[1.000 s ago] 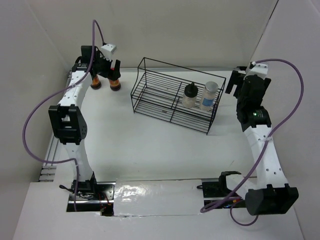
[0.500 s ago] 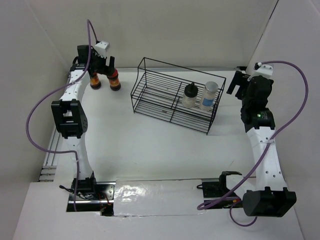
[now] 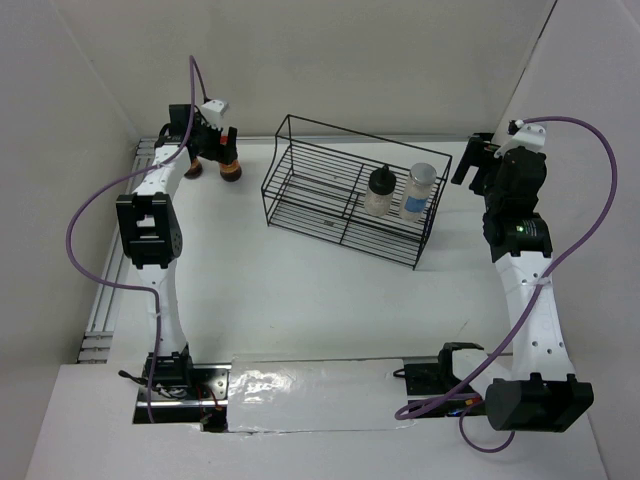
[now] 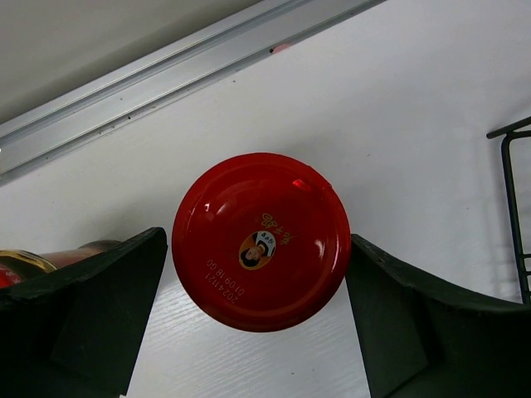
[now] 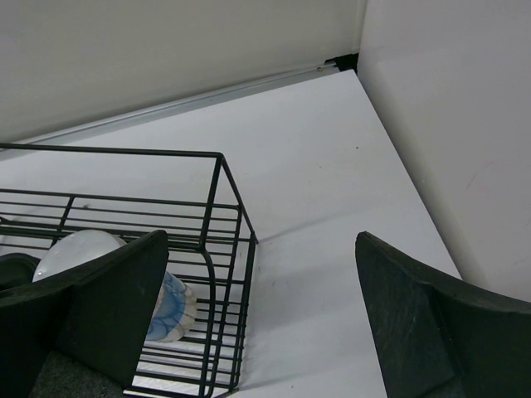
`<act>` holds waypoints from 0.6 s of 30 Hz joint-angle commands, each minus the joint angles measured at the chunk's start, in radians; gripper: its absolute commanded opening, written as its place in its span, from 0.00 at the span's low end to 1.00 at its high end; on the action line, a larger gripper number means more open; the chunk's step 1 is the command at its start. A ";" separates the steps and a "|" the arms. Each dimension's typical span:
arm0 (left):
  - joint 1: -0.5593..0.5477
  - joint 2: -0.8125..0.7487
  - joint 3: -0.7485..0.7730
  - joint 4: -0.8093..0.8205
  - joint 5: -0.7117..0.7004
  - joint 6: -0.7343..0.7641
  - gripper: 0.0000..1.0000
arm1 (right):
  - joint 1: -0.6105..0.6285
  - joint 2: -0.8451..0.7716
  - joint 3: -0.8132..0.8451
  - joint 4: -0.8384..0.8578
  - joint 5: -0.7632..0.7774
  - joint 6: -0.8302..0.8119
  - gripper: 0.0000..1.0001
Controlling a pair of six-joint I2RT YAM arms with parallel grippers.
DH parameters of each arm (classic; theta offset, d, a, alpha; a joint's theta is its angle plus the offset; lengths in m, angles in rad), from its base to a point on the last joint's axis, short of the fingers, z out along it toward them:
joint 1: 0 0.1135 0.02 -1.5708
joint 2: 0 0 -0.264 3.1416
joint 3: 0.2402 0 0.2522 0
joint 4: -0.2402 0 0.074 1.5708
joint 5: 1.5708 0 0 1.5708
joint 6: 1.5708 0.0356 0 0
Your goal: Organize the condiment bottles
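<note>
Two dark jars with red lids stand at the far left corner. My left gripper (image 3: 220,148) is open and hangs over the right jar (image 3: 230,168). In the left wrist view its red lid (image 4: 260,240) sits between the spread fingers (image 4: 91,315) of the left gripper (image 4: 257,242). The other jar (image 3: 192,168) stands just left, partly hidden behind my left finger (image 4: 50,259). The clear bottle with black cap (image 3: 379,190) and the whitish bottle (image 3: 420,188) stand in the wire rack (image 3: 320,190). My right gripper (image 3: 478,165) is open and empty beside the rack's right end.
The right wrist view shows the right gripper (image 5: 261,240) above bare table, with the rack's corner (image 5: 220,178) and the whitish bottle (image 5: 83,247) to its left. Walls close the back and right. A metal rail (image 4: 166,75) runs behind the jars.
My left gripper has come down over the right jar. The right arm has shifted only slightly. The bottles have not moved.
</note>
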 commanded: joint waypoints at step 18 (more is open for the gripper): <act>0.001 0.032 0.051 0.052 0.074 0.005 0.00 | -0.004 -0.056 0.005 0.007 0.028 -0.017 1.00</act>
